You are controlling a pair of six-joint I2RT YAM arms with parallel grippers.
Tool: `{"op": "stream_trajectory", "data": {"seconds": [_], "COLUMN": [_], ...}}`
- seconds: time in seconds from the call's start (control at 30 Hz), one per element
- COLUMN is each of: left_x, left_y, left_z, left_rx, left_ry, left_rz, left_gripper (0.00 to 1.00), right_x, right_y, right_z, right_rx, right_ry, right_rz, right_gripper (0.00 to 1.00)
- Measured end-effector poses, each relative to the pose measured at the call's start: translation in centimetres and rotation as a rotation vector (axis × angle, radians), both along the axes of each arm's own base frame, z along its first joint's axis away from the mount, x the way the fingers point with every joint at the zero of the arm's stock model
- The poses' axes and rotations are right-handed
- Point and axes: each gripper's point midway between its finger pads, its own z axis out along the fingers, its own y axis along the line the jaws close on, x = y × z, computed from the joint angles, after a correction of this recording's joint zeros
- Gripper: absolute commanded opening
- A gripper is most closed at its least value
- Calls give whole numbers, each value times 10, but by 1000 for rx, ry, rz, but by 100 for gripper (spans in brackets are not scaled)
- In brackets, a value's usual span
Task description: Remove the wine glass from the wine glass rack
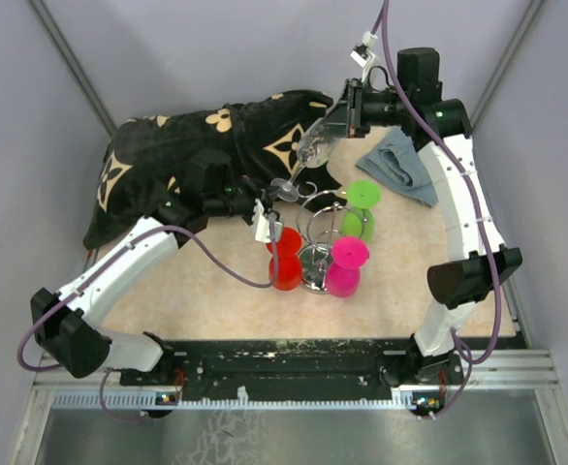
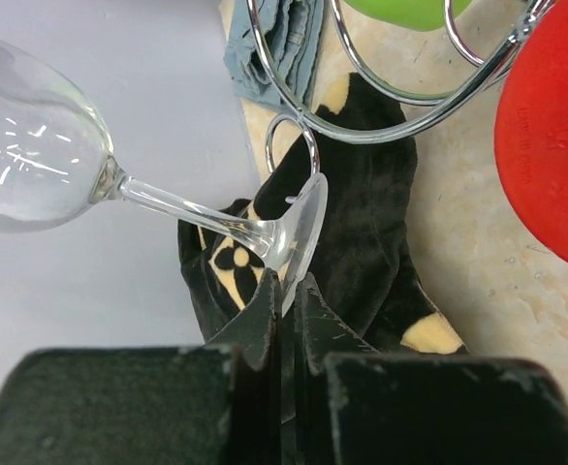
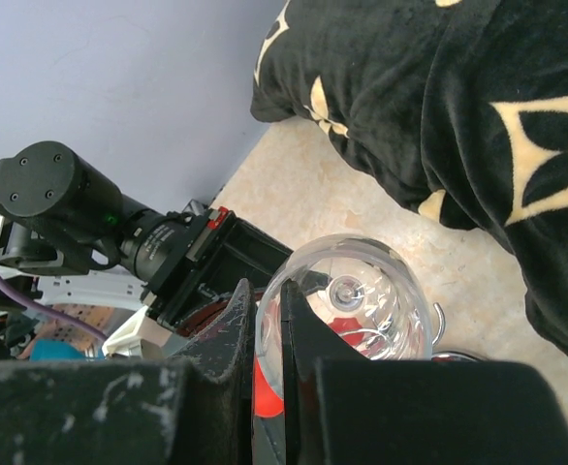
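The clear wine glass (image 1: pixel 308 155) lies tilted in the air above and behind the silver wire rack (image 1: pixel 318 242). My right gripper (image 1: pixel 325 136) is shut on the rim of the bowl (image 3: pixel 347 310), one finger inside and one outside. My left gripper (image 1: pixel 276 201) is shut on the edge of the glass's round foot (image 2: pixel 299 232). In the left wrist view the bowl (image 2: pixel 32 155) points left, and the foot sits right beside a small curled loop (image 2: pixel 292 145) of the rack. I cannot tell if they touch.
A red (image 1: pixel 286 260), a pink (image 1: pixel 347 263) and a green (image 1: pixel 362 208) plastic glass hang around the rack. A black patterned blanket (image 1: pixel 187 165) lies at the back left. A blue-grey cloth (image 1: pixel 400 165) lies at the back right. Grey walls enclose the table.
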Motion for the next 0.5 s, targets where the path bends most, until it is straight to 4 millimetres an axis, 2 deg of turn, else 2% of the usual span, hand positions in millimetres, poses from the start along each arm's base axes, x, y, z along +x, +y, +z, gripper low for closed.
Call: {"op": "stream_trajectory", "data": {"seconds": [0.2,0.5], "left_x": [3,10], "left_y": [0,-9], "left_z": [16,51], "left_rx": [-29,-128], "left_ry": [-9,-94], "left_rz": [16,12], "left_gripper": [0,0], "right_x": [2,14], "right_y": [-4,-31], "right_z": [15,37], "right_rx": [36,120], "right_ry": [-18,7], "right_rz": [-9,-55], "right_gripper": [0,0]}}
